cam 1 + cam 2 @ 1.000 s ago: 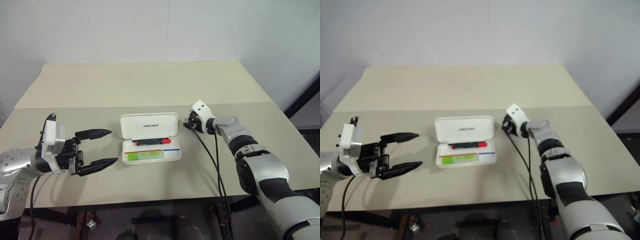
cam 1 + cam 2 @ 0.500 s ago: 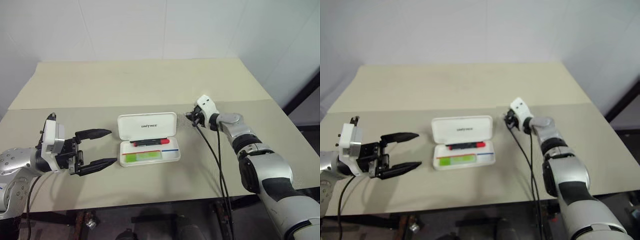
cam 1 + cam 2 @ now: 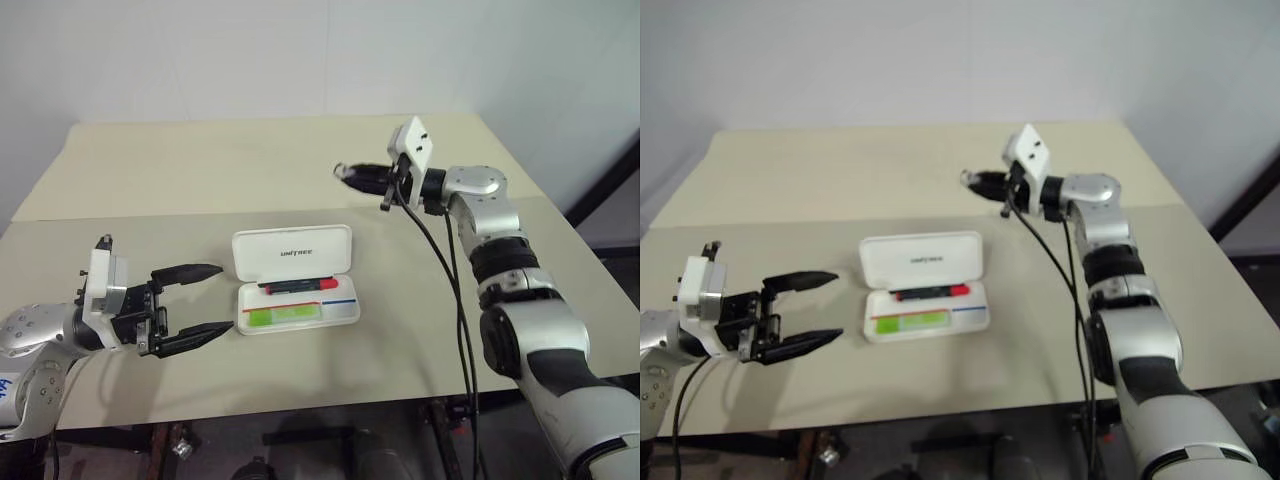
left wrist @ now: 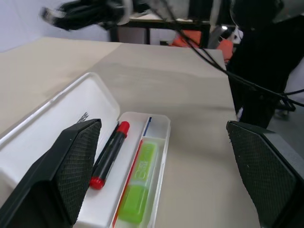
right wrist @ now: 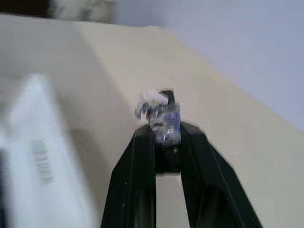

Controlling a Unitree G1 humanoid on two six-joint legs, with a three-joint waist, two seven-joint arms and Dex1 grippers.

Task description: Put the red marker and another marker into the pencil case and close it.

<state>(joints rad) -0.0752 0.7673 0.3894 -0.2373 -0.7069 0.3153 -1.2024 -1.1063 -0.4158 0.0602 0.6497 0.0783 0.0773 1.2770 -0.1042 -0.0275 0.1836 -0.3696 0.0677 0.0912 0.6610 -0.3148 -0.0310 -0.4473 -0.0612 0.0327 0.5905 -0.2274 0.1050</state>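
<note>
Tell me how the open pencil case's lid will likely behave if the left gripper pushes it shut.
The pencil case looks like thin, rigid white plastic, so its raised lid should swing as one stiff piece on the hinge. It seems light and sits on a smooth table, so it may slide rather than close. The red marker and green marker lie flat inside, probably not blocking it.

Soft, even light from above fills the head views; the desk shows faint shadows and no glare. The right wrist view is blurred in the background, but its fingers are sharp-edged. The left wrist view looks sharper.
</note>
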